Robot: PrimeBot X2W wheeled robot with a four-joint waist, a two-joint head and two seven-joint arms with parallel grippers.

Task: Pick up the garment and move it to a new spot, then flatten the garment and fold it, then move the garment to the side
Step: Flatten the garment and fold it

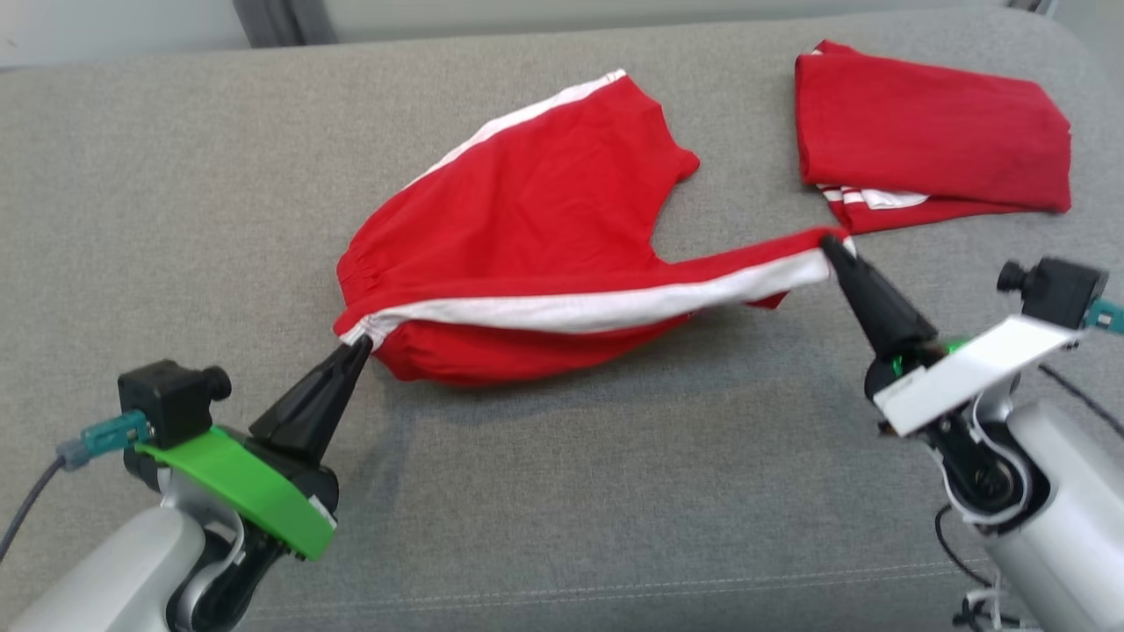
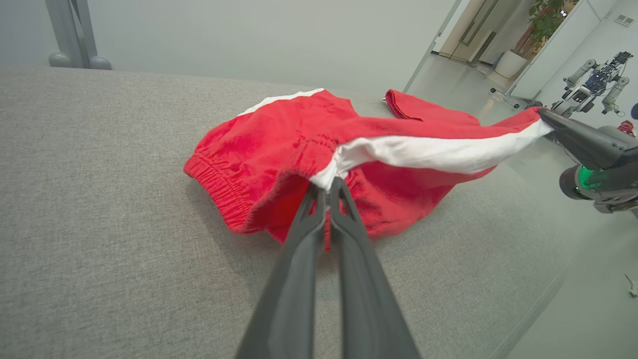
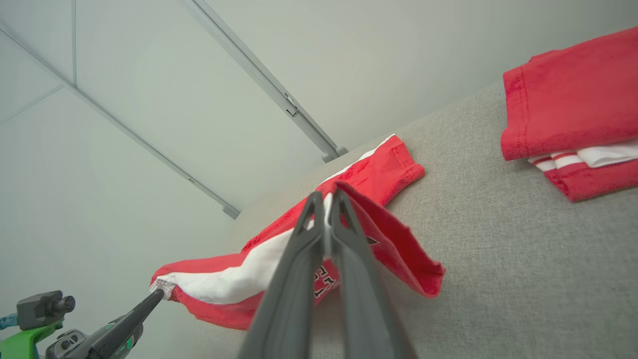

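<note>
Red shorts with white side stripes [image 1: 527,228] lie partly lifted on the grey cushion [image 1: 562,491]. My left gripper [image 1: 358,342] is shut on the waistband end of the white stripe, seen close up as the left gripper [image 2: 328,185]. My right gripper [image 1: 830,246] is shut on the leg-hem end of the same stripe, and the right wrist view has that right gripper [image 3: 326,197] pinching the hem. The stripe [image 1: 606,303] stretches taut between them above the cushion. The shorts' far leg [image 1: 580,114] rests on the fabric surface.
A second red garment [image 1: 931,132], folded with white stripes at its lower edge, lies at the back right of the cushion. A seam [image 1: 615,588] runs along the cushion's front. Beyond its far edge a grey wall [image 2: 249,35] and metal post feet [image 2: 75,60] stand.
</note>
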